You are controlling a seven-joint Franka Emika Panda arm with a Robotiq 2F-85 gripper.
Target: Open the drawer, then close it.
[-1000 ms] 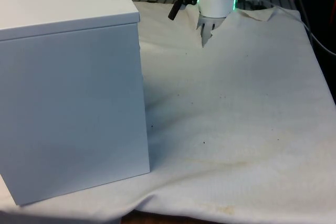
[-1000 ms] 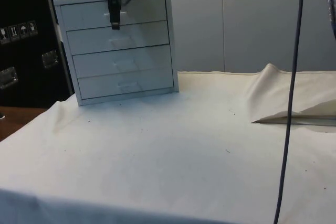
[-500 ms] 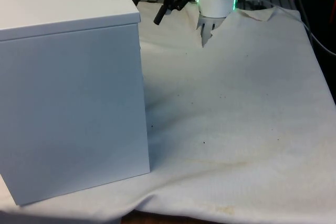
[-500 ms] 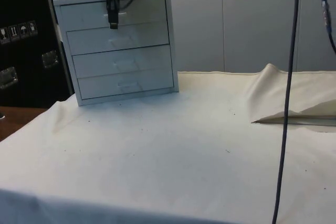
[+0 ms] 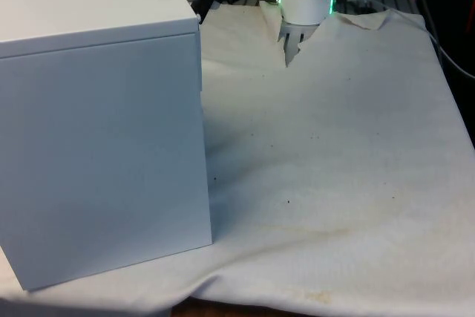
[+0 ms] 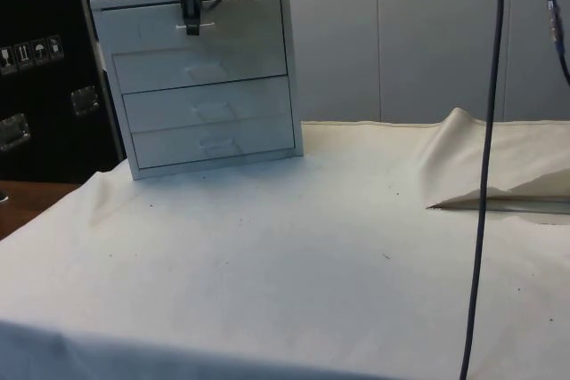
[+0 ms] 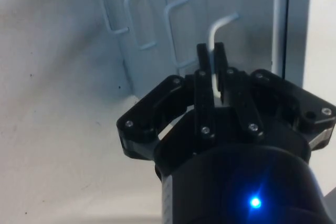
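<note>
1. Chest of drawers (image 6: 205, 77): white, four drawers, standing at the side view's left on the desk (image 6: 294, 255). In the front view it takes up the front view's left (image 5: 96, 131) and turns a blank side to that camera, so the drawer fronts are hidden there.

2. Top drawer (image 6: 214, 17): stands slightly out from the chest's frame in the side view, its front overhanging the drawer below. Judged slightly open, so the opening pull is begun and the closing push is still left.

3. Tool (image 6: 191, 22): hangs at the top drawer's front in the side view. In the wrist view the tool (image 7: 211, 59) has its two fingers pressed in on the top drawer's handle (image 7: 223, 24), a thin white bar running up between them. Reads as pinching the handle; the grasp looks made, the pull just under way.

4. The three lower drawers' handles (image 7: 142, 19) line up beside the gripped one in the wrist view. All are untouched and their fronts look flush.

5. Surroundings, moving right: open white cloth over the desk in front of the chest, with nothing standing in the drawer's likely path. A fold of cloth (image 6: 481, 166) rises at the side view's right, well apart from the chest.

6. A dark cable (image 6: 485, 166) hangs down the side view's right, near that camera and well apart from the chest; judged no hindrance.
</note>
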